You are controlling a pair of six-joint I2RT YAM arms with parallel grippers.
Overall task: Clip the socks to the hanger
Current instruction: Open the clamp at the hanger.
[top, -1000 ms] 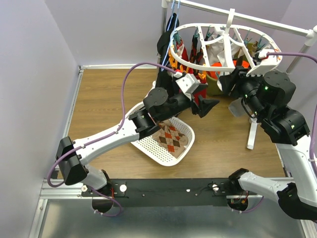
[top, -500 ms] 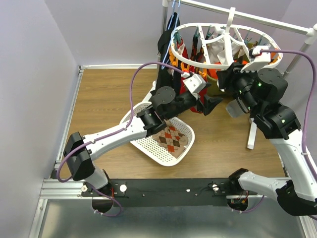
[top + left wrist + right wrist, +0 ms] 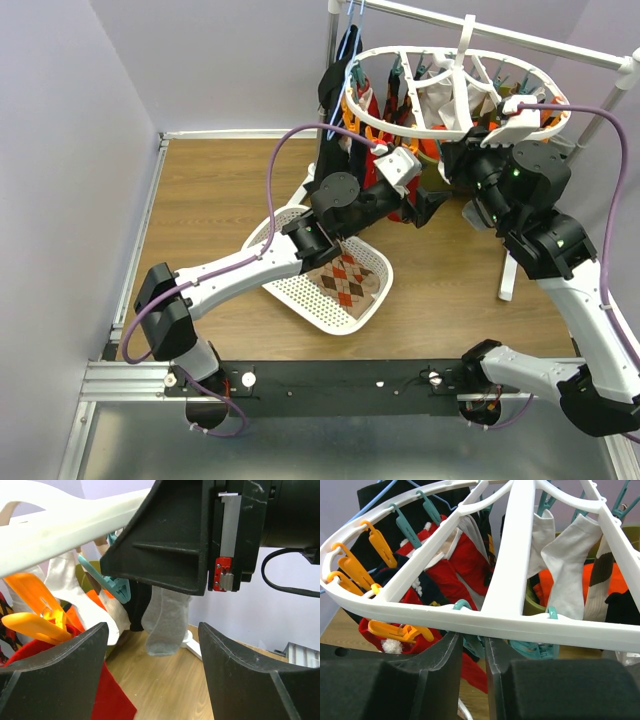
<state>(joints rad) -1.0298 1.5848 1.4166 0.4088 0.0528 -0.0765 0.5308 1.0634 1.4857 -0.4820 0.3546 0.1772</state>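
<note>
The white oval hanger [image 3: 372,113] hangs from the rack at the back right, with red, white, navy and grey socks clipped under it. My right gripper [image 3: 472,642] sits just under the hanger's near rim [image 3: 530,625] and is shut on a teal clip [image 3: 471,649]. It shows in the top view as well [image 3: 462,165]. My left gripper [image 3: 152,630] is open and empty below the rim [image 3: 65,530], facing the right gripper's body. A hanging red sock [image 3: 107,700] lies beside its left finger. An argyle sock [image 3: 345,280] lies in the basket.
The white perforated basket [image 3: 300,295] sits on the wooden floor under my left arm. A black garment on a blue hanger [image 3: 335,70] hangs at the rack's left end. The rack's white foot [image 3: 510,270] stands at the right. A grey sock [image 3: 165,625] hangs ahead of my left gripper.
My left arm has shifted slightly right toward the hanger. My right gripper has closed at the hanger's near rim.
</note>
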